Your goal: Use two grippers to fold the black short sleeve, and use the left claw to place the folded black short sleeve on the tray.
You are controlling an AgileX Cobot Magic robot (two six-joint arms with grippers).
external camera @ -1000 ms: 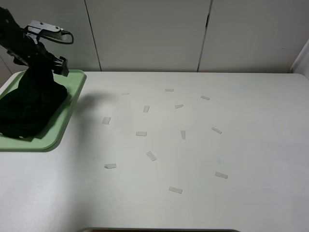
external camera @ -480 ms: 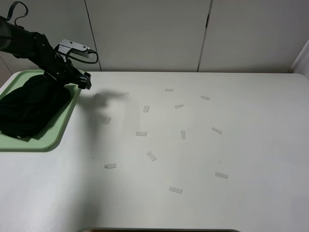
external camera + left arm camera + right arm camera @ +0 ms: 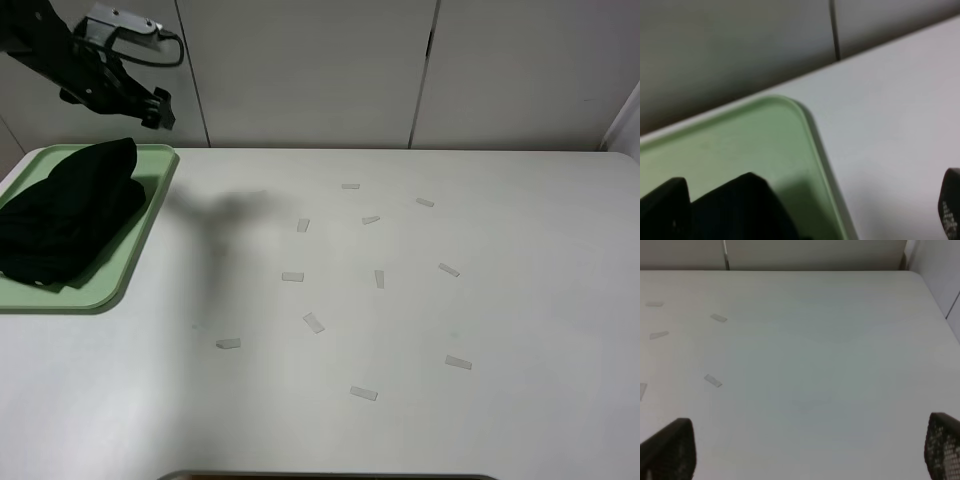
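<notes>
The black short sleeve [image 3: 65, 215] lies bunched on the pale green tray [image 3: 150, 215] at the left of the table. My left gripper [image 3: 157, 110] is open and empty, raised above the tray's far right corner and apart from the shirt. In the left wrist view the tray's corner [image 3: 765, 145] and a fold of the shirt [image 3: 740, 210] lie below the open left gripper [image 3: 805, 210], with one fingertip [image 3: 951, 205] at the frame edge. My right gripper [image 3: 805, 455] is open and empty over bare table; it does not show in the exterior view.
Several small white paper strips [image 3: 314, 322] lie scattered over the middle of the white table [image 3: 520, 300]. A pale panelled wall [image 3: 310, 70] stands behind the table. The tray sits close to the table's left edge.
My left gripper has let go of the shirt and lifted up and away from the tray. The shirt has settled onto the tray.
</notes>
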